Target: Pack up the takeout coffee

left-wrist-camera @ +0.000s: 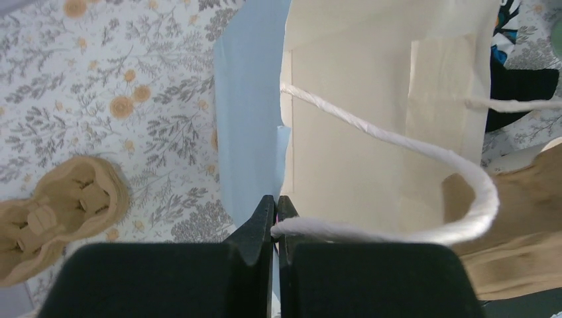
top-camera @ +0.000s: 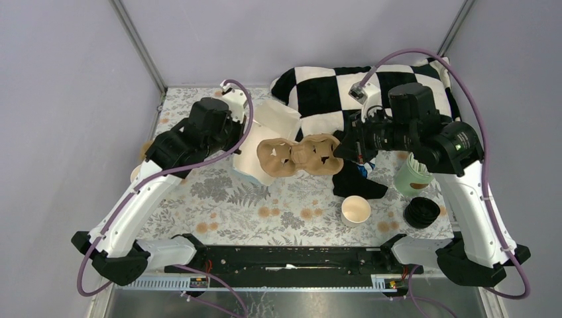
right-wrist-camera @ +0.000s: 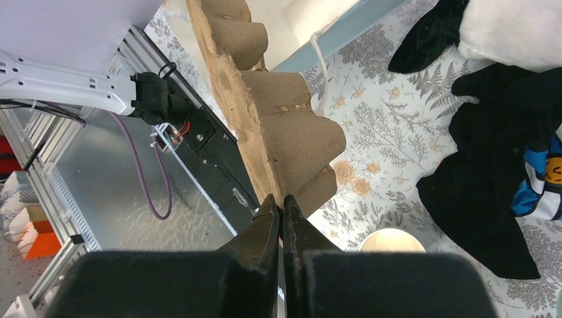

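1. Small cream-white paper cup [top-camera: 356, 211], lidless and upright, sits by the table's near edge, right of centre, near a round black plastic lid [top-camera: 422, 212].
2. Your left gripper [left-wrist-camera: 276, 213] is clamped on the rim of the cream paper bag [left-wrist-camera: 351, 66], beside its white twisted-paper handle.
3. Your right gripper [right-wrist-camera: 281, 207] pinches the edge of the brown moulded-pulp cup carrier [right-wrist-camera: 285, 126].

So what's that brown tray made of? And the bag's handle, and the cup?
The tray looks like moulded paper pulp: matte brown, rough and fibrous along its edge. The handle is probably twisted paper cord: white, with spiral ridges. The cup is likely paper: smooth, cream, with a thin rolled rim.
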